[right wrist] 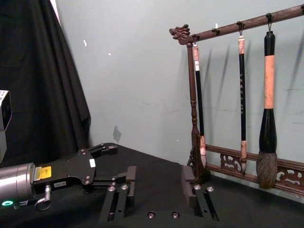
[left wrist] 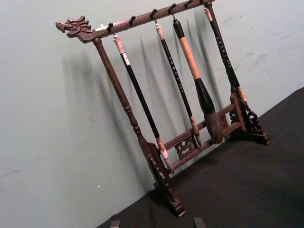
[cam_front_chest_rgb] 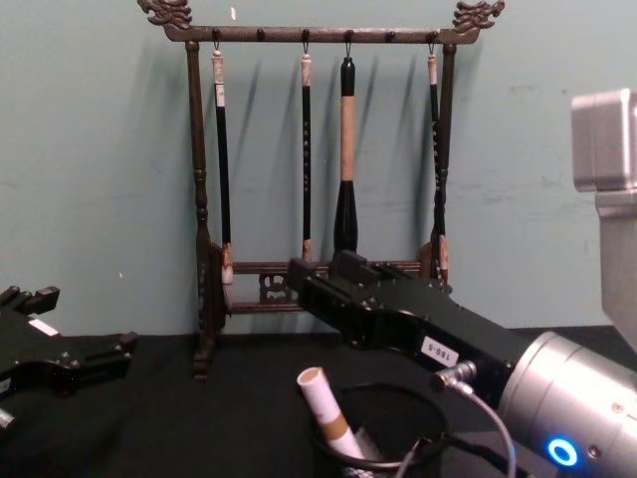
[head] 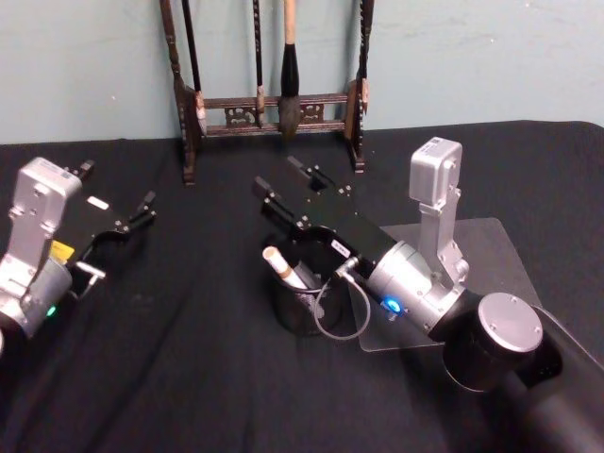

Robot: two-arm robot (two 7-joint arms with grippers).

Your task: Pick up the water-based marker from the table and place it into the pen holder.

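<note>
The white, tube-shaped water-based marker with a tan band [head: 283,266] stood inside the round black wire-mesh pen holder [head: 291,319], so, judging from this, the placing looked done. Its lower end was down in the cup. Its upper end stuck out above the rim and pointed up and toward the robot's left. The long axis was steeply tilted rather than upright. It probably leaned on the rim on that side, though the contact was hard to make out.

The right claw [head: 276,175] hung over the holder and reached toward the tall dark wooden brush rack [head: 274,104] at the wall. It was released, the fingers [right wrist: 118,199] spread with nothing between them. In the chest view it sat above and behind the marker's top and did not touch it. Hanging there made sense after a drop from above: the marker was free to settle on its own slant.

The left claw [head: 118,187] was parked well apart on the left, over the black cloth surface [head: 189,359]. It was spread too and gripped nothing. A clear plastic sheet [head: 500,255] lay under the right arm.
</note>
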